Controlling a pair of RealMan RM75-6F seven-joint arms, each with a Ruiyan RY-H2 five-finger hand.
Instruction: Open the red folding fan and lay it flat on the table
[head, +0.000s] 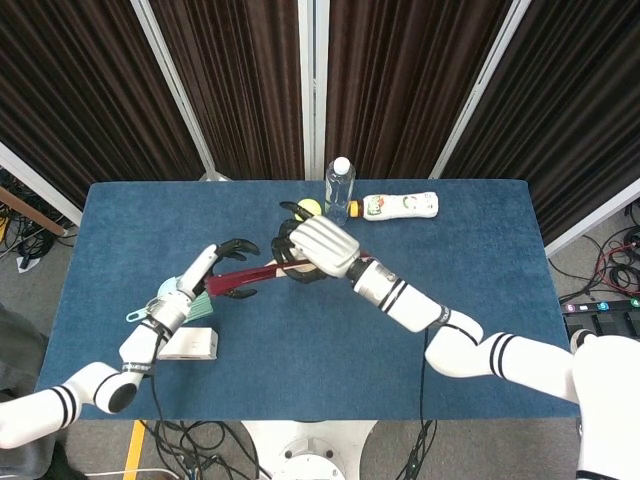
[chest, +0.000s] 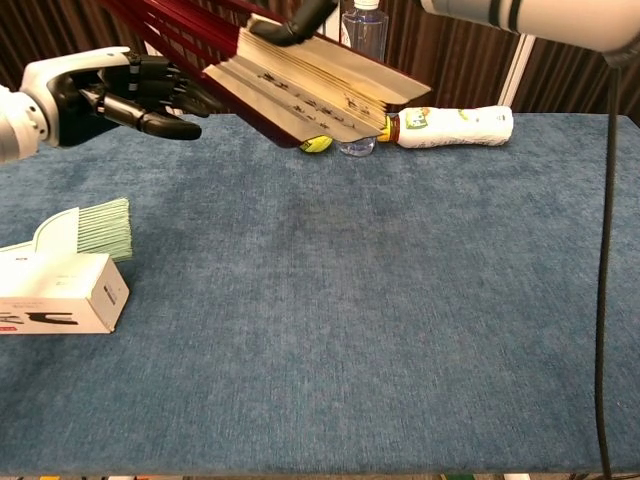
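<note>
White carton (chest: 55, 291) and a pale green brush (chest: 88, 228) lie at the counter's (chest: 400, 330) left edge. Above them the left hand (chest: 105, 95) hangs with fingers spread, holding nothing, its fingertips just beside the fan's red end. The red folding fan (chest: 300, 75), partly open, is held clear above the counter by the right hand (head: 312, 248). Behind stand a clear bottle (head: 339, 190), a yellow ball (chest: 316, 144) and a lying white bottle (chest: 452, 126).

Red folding fan (chest: 300, 85), partly unfolded, tilted, raised above table
</note>
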